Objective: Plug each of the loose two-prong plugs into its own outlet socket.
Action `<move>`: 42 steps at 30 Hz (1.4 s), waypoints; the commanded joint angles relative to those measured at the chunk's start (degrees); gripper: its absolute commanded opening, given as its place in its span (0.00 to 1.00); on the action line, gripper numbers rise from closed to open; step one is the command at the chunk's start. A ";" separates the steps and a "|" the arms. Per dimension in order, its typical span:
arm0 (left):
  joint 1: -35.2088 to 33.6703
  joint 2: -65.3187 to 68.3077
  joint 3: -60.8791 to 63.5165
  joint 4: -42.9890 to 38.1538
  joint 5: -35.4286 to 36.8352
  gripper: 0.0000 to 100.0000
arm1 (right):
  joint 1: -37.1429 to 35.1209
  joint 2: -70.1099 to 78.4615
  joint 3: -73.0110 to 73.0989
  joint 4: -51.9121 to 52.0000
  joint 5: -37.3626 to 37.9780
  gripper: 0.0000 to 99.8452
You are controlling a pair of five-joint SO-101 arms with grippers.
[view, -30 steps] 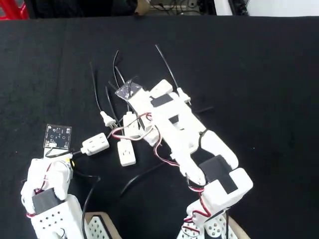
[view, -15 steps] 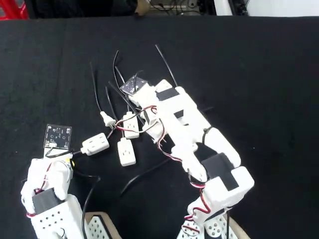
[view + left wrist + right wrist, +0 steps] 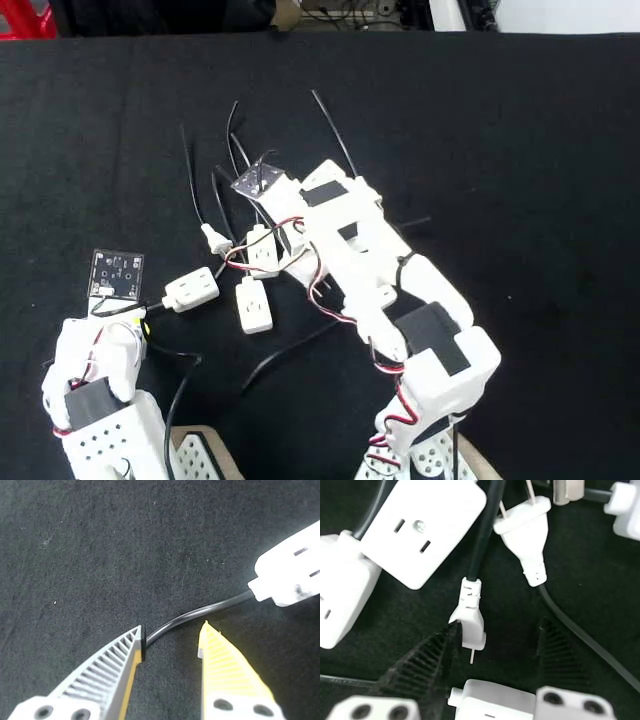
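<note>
The right arm (image 3: 345, 250) had swung back a little toward the sockets since half a second earlier, while the left arm (image 3: 100, 385) had kept still. The right pincer (image 3: 498, 624) stood spread. A small plug (image 3: 470, 622) lay between its fingers, right by one finger (image 3: 427, 655) and well apart from the other, with its prong end turned back toward the wrist. Whether plug and finger touched could not be told. Beyond the fingertips lay a second plug (image 3: 525, 530), prongs pointing away. Off to the first finger's side lay a square socket (image 3: 420, 530), slots facing up. The left pincer (image 3: 172, 626) was spread too. A black cord (image 3: 200, 615) ran across the gap between its tips and touched the tip of the grey finger (image 3: 115, 665). Farther out, past the yellow finger (image 3: 225, 675), the cord ended in a white socket (image 3: 287, 570) lying on the black table (image 3: 100, 540).
</note>
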 commanded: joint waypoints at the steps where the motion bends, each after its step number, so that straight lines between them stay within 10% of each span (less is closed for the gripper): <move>1: 0.31 -0.09 0.92 0.35 -0.44 0.19 | -1.49 0.57 -1.01 -0.09 -0.26 0.25; 16: 0.31 -0.09 0.92 0.35 -0.44 0.19 | -5.36 0.13 1.27 -0.09 -0.26 0.25; 23: 0.31 -0.09 0.92 0.35 -0.44 0.19 | -3.60 0.13 -0.48 0.00 -3.25 0.02; 31: 0.31 -0.09 0.92 0.18 -0.44 0.19 | -1.05 -1.19 -1.63 0.00 -2.99 0.01; 42: 0.84 -0.18 0.92 0.09 -0.44 0.19 | -8.79 -36.88 21.23 -5.54 -0.18 0.01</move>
